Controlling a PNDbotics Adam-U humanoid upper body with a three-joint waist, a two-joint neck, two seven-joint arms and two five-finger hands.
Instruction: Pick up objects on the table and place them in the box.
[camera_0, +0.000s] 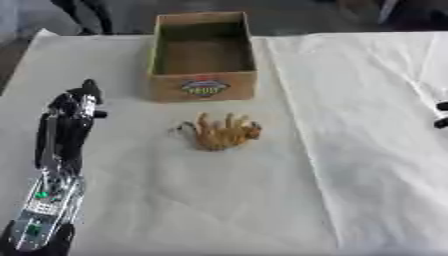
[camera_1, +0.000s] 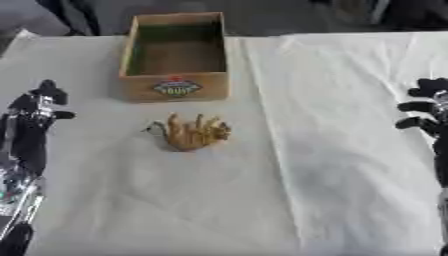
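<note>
The tan, many-legged toy (camera_0: 220, 132) lies mid-table just before the empty cardboard box (camera_0: 202, 54) at the far edge, both hands unclosed: left hand (camera_0: 77, 106) and right hand (camera_1: 427, 111) hold nothing, so an off-centre grab could snag its thin legs and drop it short.

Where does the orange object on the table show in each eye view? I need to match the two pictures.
Left eye view: the orange object lies just left of picture centre, on the white cloth, a little below the box.
Right eye view: the same object sits further left in the picture, again just below the box.
Shared landmark: the box's front label, directly above the object in both views.
</note>
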